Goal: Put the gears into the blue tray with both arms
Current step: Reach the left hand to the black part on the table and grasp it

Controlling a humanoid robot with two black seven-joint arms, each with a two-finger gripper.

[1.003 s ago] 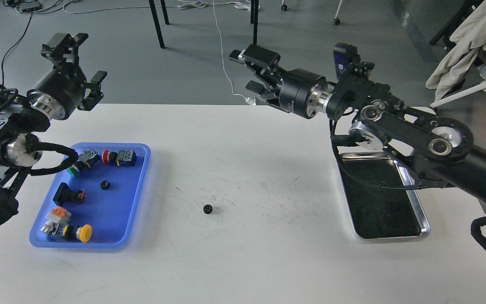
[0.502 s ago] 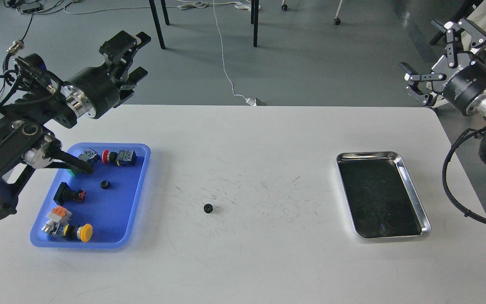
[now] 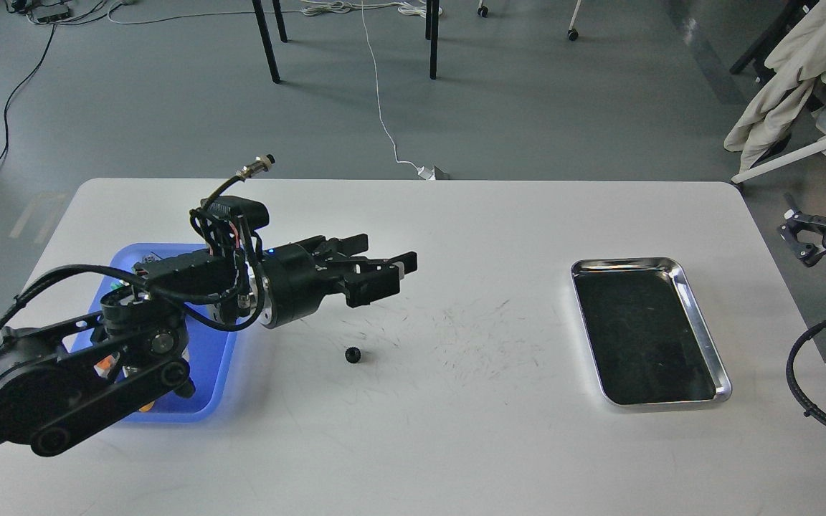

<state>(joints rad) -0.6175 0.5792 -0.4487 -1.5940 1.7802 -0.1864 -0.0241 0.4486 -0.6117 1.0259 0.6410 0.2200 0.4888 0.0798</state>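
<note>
One small black gear (image 3: 353,354) lies on the white table, right of the blue tray (image 3: 214,362). My left arm reaches over the tray and hides most of it and what lies in it. My left gripper (image 3: 387,254) is open and empty, hovering above and slightly right of the gear, apart from it. My right gripper (image 3: 804,233) is off the table's right edge, its claw fingers spread and nothing between them.
A shiny steel tray (image 3: 629,261) with a dark inside sits on the table's right part. Scuff marks cover the table's middle (image 3: 470,322). A chair draped with cloth (image 3: 793,79) stands at the far right, with table legs and cables on the floor behind.
My left arm has swung down and to the right, from above the tray's far corner to over the table near the gear. My right gripper has pulled back lower at the right edge. The gear has not moved.
</note>
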